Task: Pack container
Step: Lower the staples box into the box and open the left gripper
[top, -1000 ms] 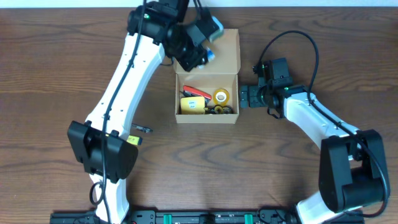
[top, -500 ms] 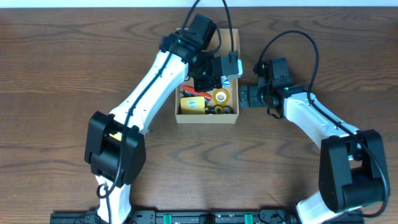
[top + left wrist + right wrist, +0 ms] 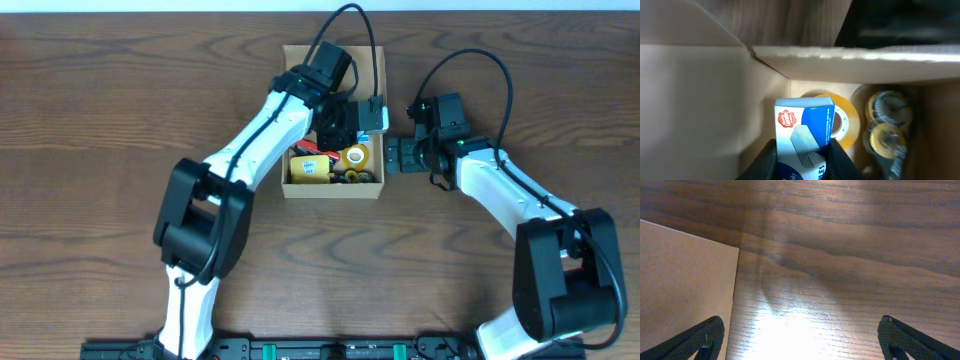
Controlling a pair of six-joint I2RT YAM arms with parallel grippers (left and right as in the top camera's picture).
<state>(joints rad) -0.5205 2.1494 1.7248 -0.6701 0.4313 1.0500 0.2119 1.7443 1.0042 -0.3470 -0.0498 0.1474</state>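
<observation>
The tan cardboard container (image 3: 333, 190) stands open at the table's centre, its flap lid (image 3: 300, 58) folded back at the far side. My left gripper (image 3: 366, 117) is shut on a blue-and-white staples box (image 3: 804, 135) and holds it over the container's right side, above a yellow tape roll (image 3: 847, 120). Inside also lie a yellow item (image 3: 308, 168), a red pen (image 3: 315, 150) and dark round items (image 3: 887, 125). My right gripper (image 3: 392, 156) is open and empty on the table, just outside the container's right wall (image 3: 685, 280).
The left arm reaches across the container from the left and hides its far half in the overhead view. Bare wood table (image 3: 840, 255) lies between the right gripper's fingers (image 3: 900, 340).
My left arm has swung right and down, carrying the staples box from over the flap lid to inside the container's opening. The right arm has not moved.
</observation>
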